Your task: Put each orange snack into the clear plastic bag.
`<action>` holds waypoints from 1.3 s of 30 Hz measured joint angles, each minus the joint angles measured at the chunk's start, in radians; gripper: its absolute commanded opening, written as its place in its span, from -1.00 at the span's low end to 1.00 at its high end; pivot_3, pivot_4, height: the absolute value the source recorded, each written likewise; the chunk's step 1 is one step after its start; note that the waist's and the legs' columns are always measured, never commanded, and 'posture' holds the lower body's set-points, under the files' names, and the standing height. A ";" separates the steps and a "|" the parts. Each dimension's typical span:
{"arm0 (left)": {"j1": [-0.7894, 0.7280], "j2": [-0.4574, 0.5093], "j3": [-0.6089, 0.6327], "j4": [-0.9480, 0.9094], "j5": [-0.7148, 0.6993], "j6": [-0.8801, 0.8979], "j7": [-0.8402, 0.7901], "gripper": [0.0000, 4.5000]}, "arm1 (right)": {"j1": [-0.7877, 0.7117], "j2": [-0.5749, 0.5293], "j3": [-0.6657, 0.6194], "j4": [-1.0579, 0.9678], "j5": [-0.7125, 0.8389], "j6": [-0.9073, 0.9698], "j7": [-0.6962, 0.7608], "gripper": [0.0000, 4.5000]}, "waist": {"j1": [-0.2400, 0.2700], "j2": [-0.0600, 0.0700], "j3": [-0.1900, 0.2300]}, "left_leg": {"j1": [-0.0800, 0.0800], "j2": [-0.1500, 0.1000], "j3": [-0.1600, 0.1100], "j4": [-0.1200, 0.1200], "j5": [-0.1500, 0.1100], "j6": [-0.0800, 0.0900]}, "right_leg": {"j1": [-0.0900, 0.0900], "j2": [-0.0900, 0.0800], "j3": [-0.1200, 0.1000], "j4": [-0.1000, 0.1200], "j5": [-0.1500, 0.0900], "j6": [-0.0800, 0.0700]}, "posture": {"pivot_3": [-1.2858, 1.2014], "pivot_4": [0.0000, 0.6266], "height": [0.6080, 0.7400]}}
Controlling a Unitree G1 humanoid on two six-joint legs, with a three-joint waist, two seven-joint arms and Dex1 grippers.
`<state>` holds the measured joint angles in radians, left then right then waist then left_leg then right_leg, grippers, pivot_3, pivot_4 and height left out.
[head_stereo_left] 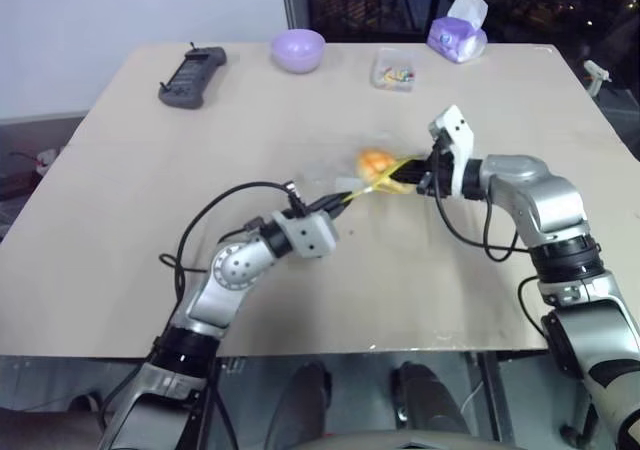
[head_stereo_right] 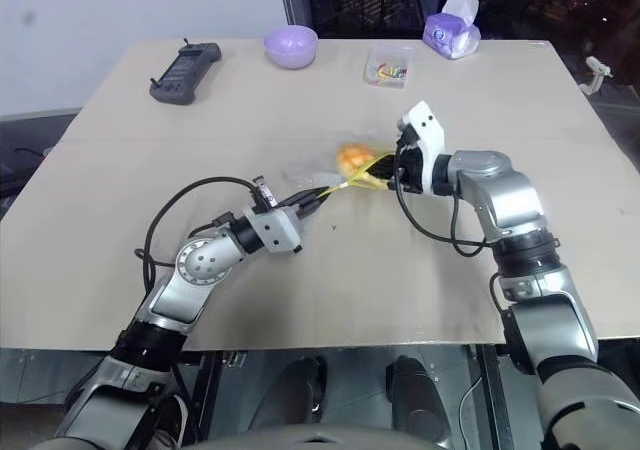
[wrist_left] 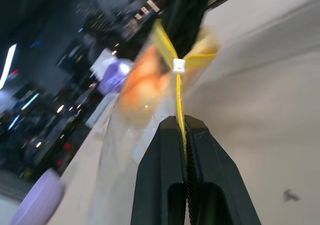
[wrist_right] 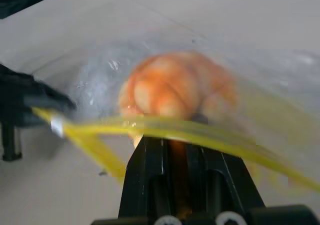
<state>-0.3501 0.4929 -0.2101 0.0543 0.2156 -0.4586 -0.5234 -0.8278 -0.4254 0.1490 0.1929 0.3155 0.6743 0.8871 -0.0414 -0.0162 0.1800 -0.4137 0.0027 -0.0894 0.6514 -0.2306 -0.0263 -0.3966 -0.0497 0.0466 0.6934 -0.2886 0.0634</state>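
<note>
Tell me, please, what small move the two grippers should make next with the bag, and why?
Probably hold the yellow seal strip still with the left gripper, and open the right gripper and back it out, to leave the snack in the bag. The left gripper is shut on the strip and the right one reaches into the mouth of the clear plastic bag, the orange snack sits inside it, and the strip seems to split apart beyond the white slider, so the mouth looks partly open.

The left gripper (wrist_left: 186, 127) pinches the yellow seal strip (wrist_left: 178, 92) of the clear plastic bag (wrist_left: 117, 150), fingers tight together. Beyond it an orange snack (wrist_left: 142, 85) shows blurred through the plastic, above the pale table (wrist_left: 270, 135).
</note>
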 measured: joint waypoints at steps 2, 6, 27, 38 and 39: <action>-0.006 -0.003 -0.006 0.012 -0.006 -0.015 -0.016 -1.00 | -0.021 0.027 -0.006 0.046 -0.008 0.002 -0.035 -0.80 | -0.001 0.000 0.000 | 0.000 0.000 0.000 0.000 0.000 0.000 | 0.000 0.000 0.000 0.000 0.000 0.000 | 0.03 -0.52 1.00; -0.008 -0.026 -0.015 0.025 -0.015 -0.018 -0.022 -1.00 | -0.027 0.056 -0.010 0.075 -0.024 0.002 -0.091 0.00 | 0.001 0.000 0.000 | -0.001 0.000 0.000 0.000 0.000 0.000 | -0.001 0.000 0.000 0.000 0.000 0.000 | 0.03 -0.52 1.00; -0.027 -0.078 0.044 0.059 0.014 0.069 0.096 -1.00 | 0.150 -0.243 -0.073 -0.105 0.014 0.006 0.057 0.34 | 0.006 0.000 0.000 | -0.001 -0.001 0.000 0.000 0.000 0.000 | -0.001 -0.001 0.000 0.000 0.000 0.000 | 0.03 -0.52 1.00; -0.027 -0.087 0.043 0.059 0.010 0.073 0.094 -1.00 | 0.152 -0.280 0.037 0.042 -0.260 -0.373 0.018 0.34 | -0.002 0.001 0.000 | 0.000 0.000 0.001 0.000 0.000 0.000 | -0.001 0.000 0.001 0.000 0.000 0.000 | 0.03 -0.52 1.00; -0.027 -0.087 0.043 0.059 0.010 0.073 0.094 -1.00 | 0.142 -0.267 0.044 0.049 -0.279 -0.408 0.014 0.34 | -0.001 0.001 0.000 | 0.000 0.000 0.001 0.000 0.000 0.000 | -0.001 0.000 0.001 0.000 0.000 0.000 | 0.03 -0.52 1.00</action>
<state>-0.3766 0.4056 -0.1667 0.1129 0.2258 -0.3853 -0.4293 -0.6860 -0.6924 0.1933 0.2420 0.0368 0.2664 0.9008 -0.0424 -0.0156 0.1804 -0.4139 0.0028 -0.0882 0.6513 -0.2305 -0.0264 -0.3973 -0.0498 0.0477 0.6935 -0.2886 0.0636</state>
